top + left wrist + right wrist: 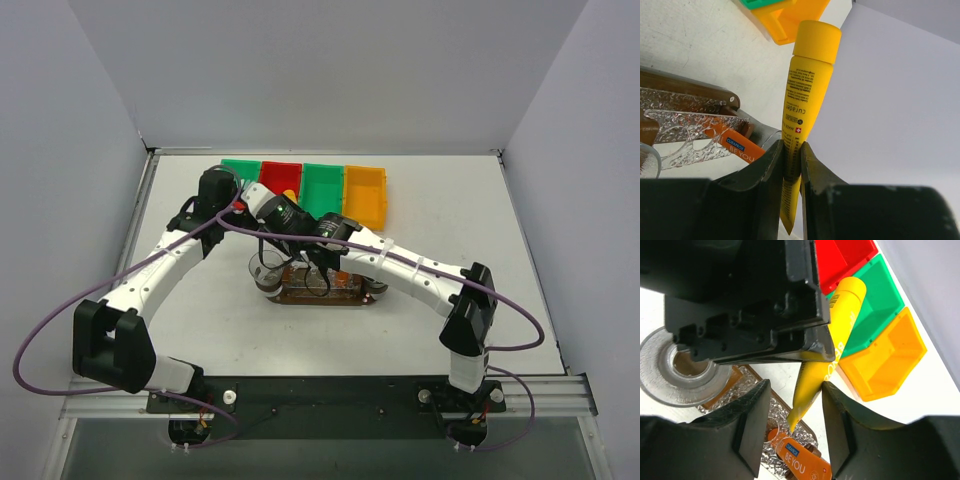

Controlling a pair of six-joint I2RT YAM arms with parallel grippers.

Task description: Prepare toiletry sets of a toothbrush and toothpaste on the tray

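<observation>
My left pincer (791,150) pinches the yellow toothpaste (807,90) near its flat tail, cap raised, above the tray (687,86). I judge that's to offer it to my right pincer (794,395), spread either side of the tail. The orange toothpaste (801,466) already stands in the tray's clear rack.

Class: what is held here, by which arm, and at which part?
The left gripper holds the yellow toothpaste, jaws pinching near its flat tail end.
</observation>
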